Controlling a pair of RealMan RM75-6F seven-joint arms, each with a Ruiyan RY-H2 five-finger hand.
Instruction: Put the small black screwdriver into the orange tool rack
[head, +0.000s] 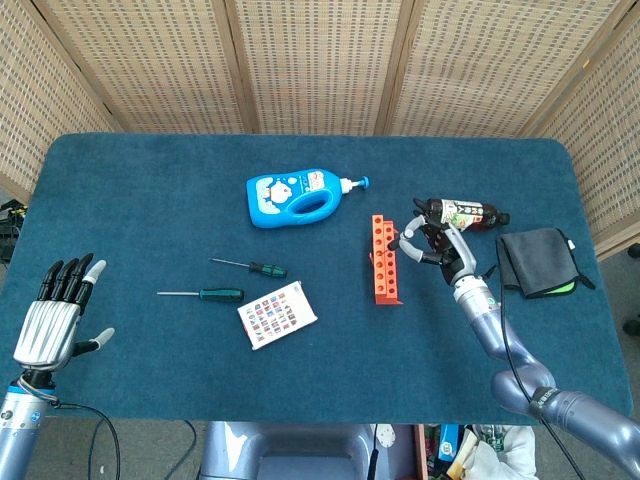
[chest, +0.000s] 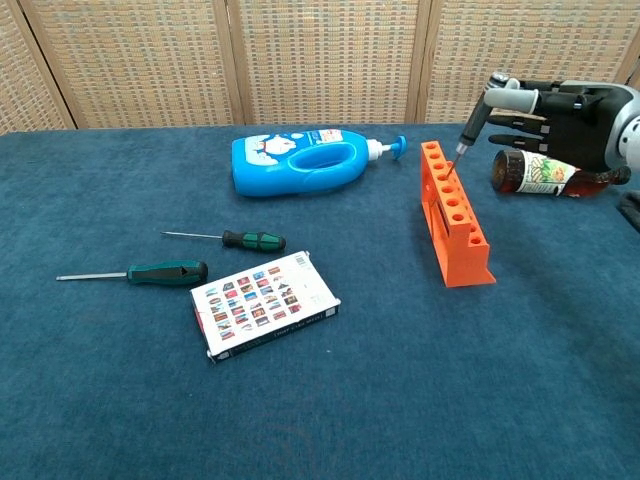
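Note:
The orange tool rack (chest: 455, 220) stands right of the table's centre, its row of holes facing up; in the head view the rack (head: 384, 262) leans slightly left. My right hand (chest: 565, 108) pinches the small black screwdriver (chest: 472, 125) by its handle and holds it slanted, with the tip down at a hole near the rack's far end. From above, that right hand (head: 440, 243) is just right of the rack. My left hand (head: 55, 315) hovers at the table's front left corner, fingers apart and holding nothing.
A blue pump bottle (chest: 305, 163) lies behind the rack's left. Two green-handled screwdrivers (chest: 250, 240) (chest: 160, 272) and a printed card box (chest: 265, 303) lie at the centre left. A brown bottle (chest: 545, 172) and a black pouch (head: 535, 262) sit to the right.

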